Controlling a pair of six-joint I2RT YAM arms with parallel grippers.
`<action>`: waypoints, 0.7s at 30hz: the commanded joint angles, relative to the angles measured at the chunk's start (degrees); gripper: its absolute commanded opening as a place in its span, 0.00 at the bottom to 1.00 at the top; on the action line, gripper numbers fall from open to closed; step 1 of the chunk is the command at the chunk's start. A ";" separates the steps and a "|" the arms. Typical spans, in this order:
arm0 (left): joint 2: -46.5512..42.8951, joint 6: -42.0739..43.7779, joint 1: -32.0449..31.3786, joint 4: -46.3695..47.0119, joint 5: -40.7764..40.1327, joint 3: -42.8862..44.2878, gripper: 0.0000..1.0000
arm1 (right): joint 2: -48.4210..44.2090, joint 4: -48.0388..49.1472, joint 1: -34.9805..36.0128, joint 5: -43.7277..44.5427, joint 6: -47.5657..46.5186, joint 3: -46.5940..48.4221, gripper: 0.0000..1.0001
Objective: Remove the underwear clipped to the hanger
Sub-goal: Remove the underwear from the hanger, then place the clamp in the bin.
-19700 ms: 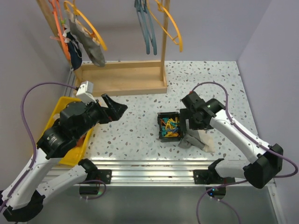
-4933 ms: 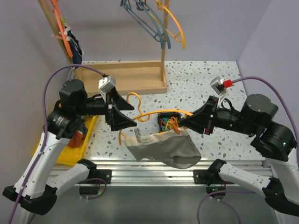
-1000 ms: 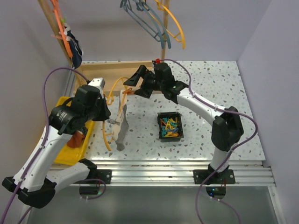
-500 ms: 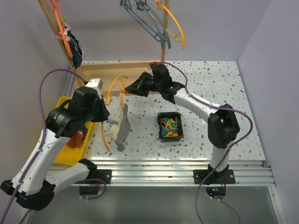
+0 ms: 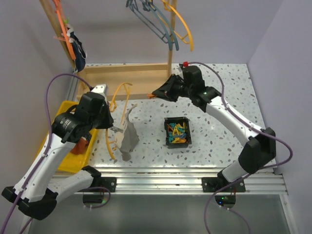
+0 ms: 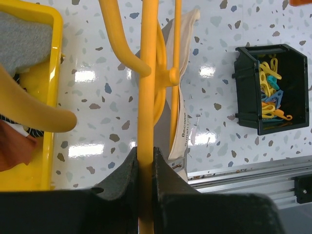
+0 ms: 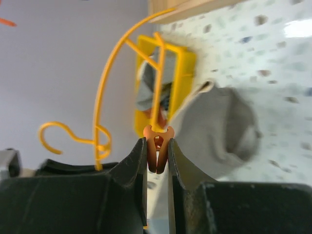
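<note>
- Clamps the yellow hanger [image 6: 147,73] by its straight bar in the left end effector [image 6: 146,157], fingers tight against both sides, at the bottom of the wrist view.
- Pinches an orange clip [image 7: 157,146] in the right end effector [image 7: 157,155], jaws narrow around it, above centre in the top view and apart from the hanger.
- Leaves grey underwear [image 5: 129,139] hanging limp beside the hanger, lower left of centre; attachment point not visible.
- Holds more cloth, grey [image 6: 19,34] and rust-brown [image 6: 12,151], in the yellow bin [image 6: 54,73] at the left edge.
- Places a black box [image 5: 176,118] of coloured clips at centre of the desk [image 5: 156,151], right of the underwear and apart from it.
</note>
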 commanded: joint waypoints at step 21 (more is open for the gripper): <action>0.31 -1.95 -0.17 6.15 0.94 -0.52 0.00 | -15.68 -37.23 -0.89 17.49 -27.64 -5.46 0.79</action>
